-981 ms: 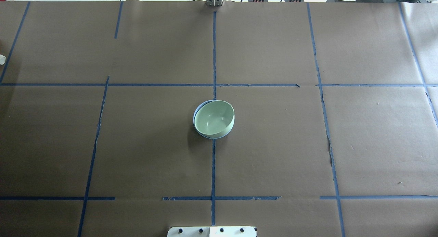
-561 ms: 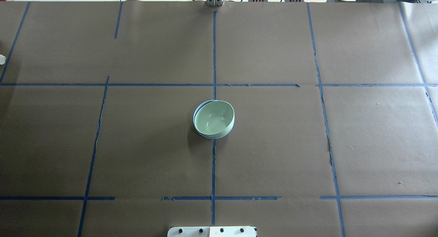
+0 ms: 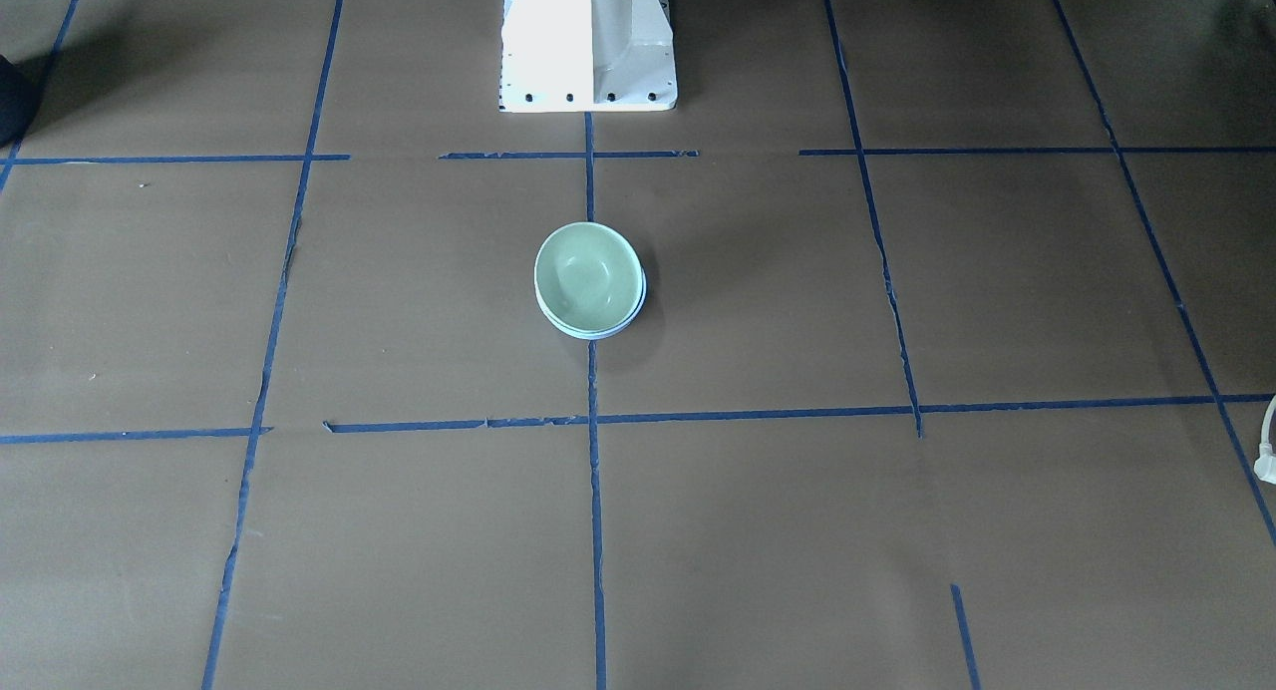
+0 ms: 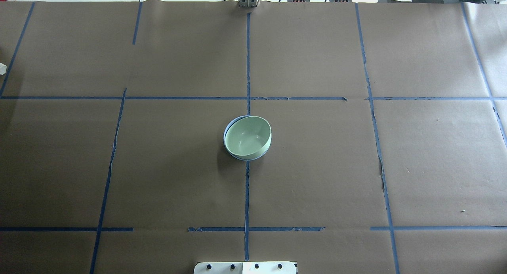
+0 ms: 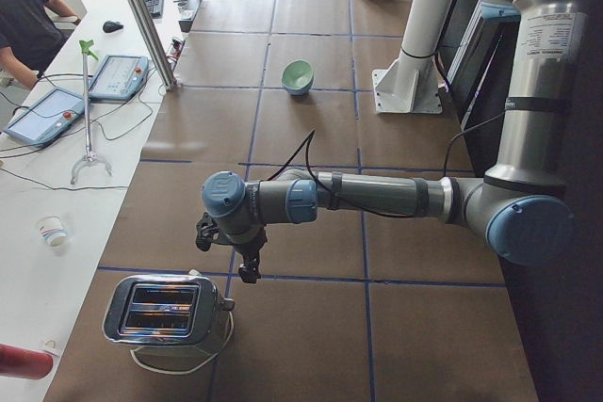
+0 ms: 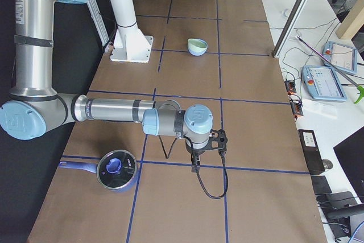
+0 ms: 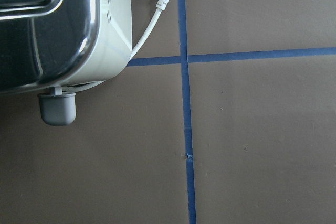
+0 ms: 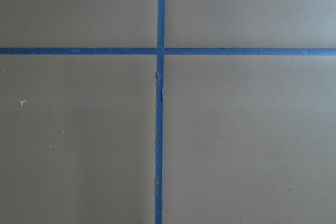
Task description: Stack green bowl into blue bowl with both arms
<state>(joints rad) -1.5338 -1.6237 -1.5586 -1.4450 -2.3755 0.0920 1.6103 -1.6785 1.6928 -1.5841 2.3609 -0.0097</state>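
Observation:
The green bowl [image 4: 248, 137] sits nested in the blue bowl [image 4: 228, 126] at the table's middle, on the centre tape line. Only a thin blue edge shows around it. The stack also shows in the front view, the green bowl [image 3: 588, 274] above the blue rim [image 3: 600, 333]. No arm is near the bowls. My left gripper [image 5: 247, 270] hangs near the toaster at the table's left end. My right gripper [image 6: 195, 166] hangs over a tape crossing at the right end. Both show only in the side views, and both are open.
A chrome toaster [image 5: 170, 313] with a white cord stands by my left gripper and shows in the left wrist view [image 7: 52, 24]. A blue-lidded pot [image 6: 116, 170] stands near my right gripper. The white pedestal [image 3: 588, 42] is on my side of the bowls.

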